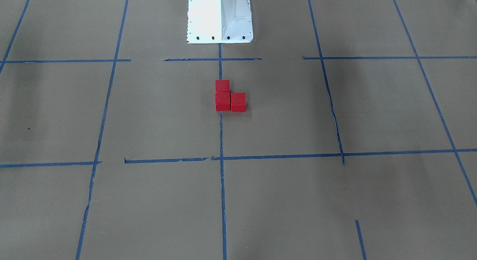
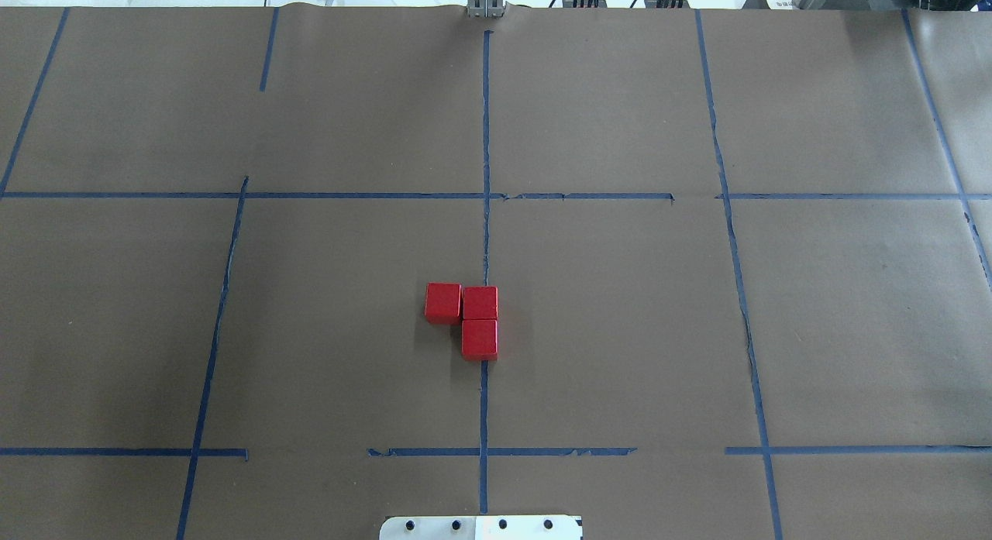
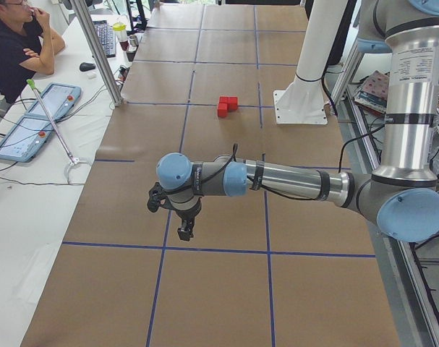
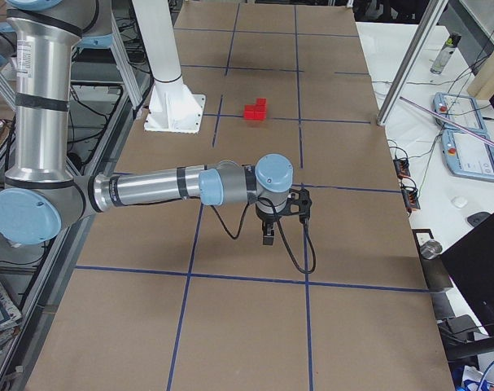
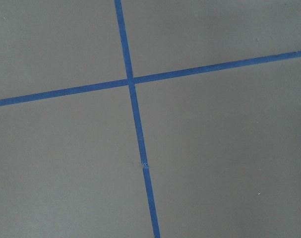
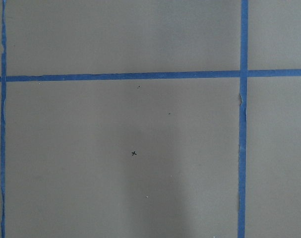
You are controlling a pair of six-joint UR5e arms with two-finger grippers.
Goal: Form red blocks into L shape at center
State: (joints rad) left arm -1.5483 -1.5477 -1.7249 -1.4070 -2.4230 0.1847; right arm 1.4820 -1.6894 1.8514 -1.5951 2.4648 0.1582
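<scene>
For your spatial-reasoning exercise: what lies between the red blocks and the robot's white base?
Front-facing view: only bare brown paper and blue tape lines between the red blocks and the white base.

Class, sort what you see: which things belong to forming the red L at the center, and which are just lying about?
Belongs to the job: red blocks, set in an L; center cells; left gripper; right gripper.

Just lying about: control tablets; computer mouse; bottle; seated person.
</scene>
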